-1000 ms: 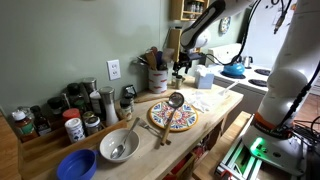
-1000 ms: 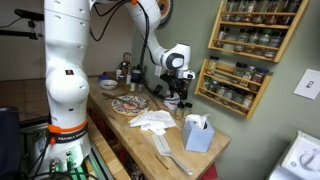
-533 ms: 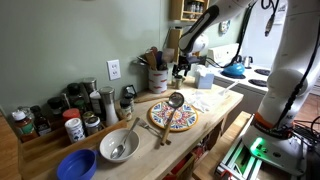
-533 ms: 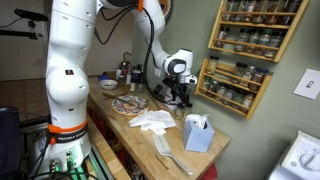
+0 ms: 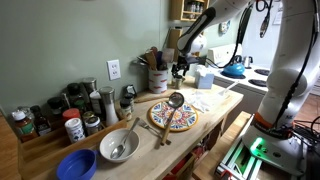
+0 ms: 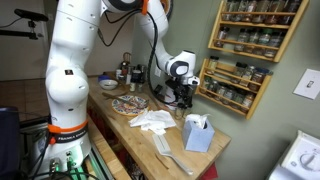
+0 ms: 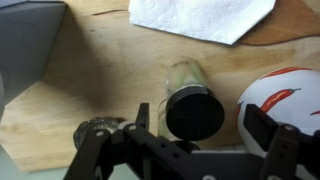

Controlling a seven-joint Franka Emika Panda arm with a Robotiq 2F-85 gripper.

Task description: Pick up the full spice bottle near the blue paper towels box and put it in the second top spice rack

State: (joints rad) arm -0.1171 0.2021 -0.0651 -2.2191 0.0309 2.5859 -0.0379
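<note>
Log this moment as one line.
gripper: open, straddling spice bottle | bottle: on counter, not gripped | spice rack: not reached

Wrist view: a glass jar stands at 8 to 9 o'clock of the spice bottle (image 7: 190,100). The blue paper towels box (image 7: 30,40) blocks 10 o'clock. A white paper sheet (image 7: 200,18) lies flat at 12. A white-and-red object (image 7: 285,95) crowds 3. In an exterior view the spice rack (image 6: 233,85) hangs at 3 o'clock of the gripper (image 6: 181,97), with clear air between. The utensil crock (image 5: 157,78) stands near at 9 o'clock.
</note>
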